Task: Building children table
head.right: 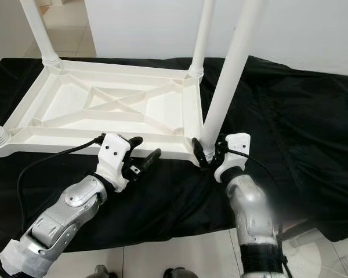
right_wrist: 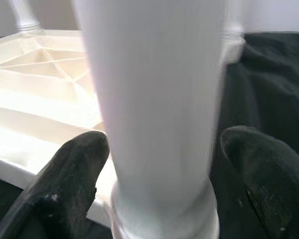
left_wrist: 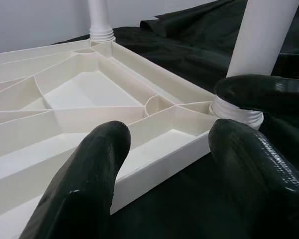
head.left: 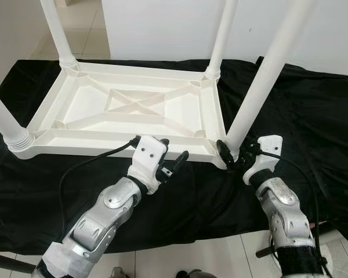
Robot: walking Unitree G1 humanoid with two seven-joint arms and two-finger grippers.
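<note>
A white plastic children's table (head.left: 104, 139) lies upside down on a black cloth (head.left: 313, 116), its ribbed underside facing up. Legs stand in the corners: far left (head.left: 58, 29), far right (head.left: 220, 35), near left (head.left: 3, 121) and near right (head.left: 261, 81). My right gripper (head.left: 236, 155) is open at the base of the near right leg (right_wrist: 159, 99), one finger on each side, with a gap showing beside one finger (right_wrist: 261, 184). My left gripper (head.left: 159, 149) is open at the table's near rim (left_wrist: 154, 164), holding nothing.
The cloth-covered surface ends just in front of my arms, with pale floor tiles (head.left: 209, 255) below. A white wall (head.left: 162, 23) rises close behind the table. Black cables (head.left: 75, 171) trail from both wrists across the cloth.
</note>
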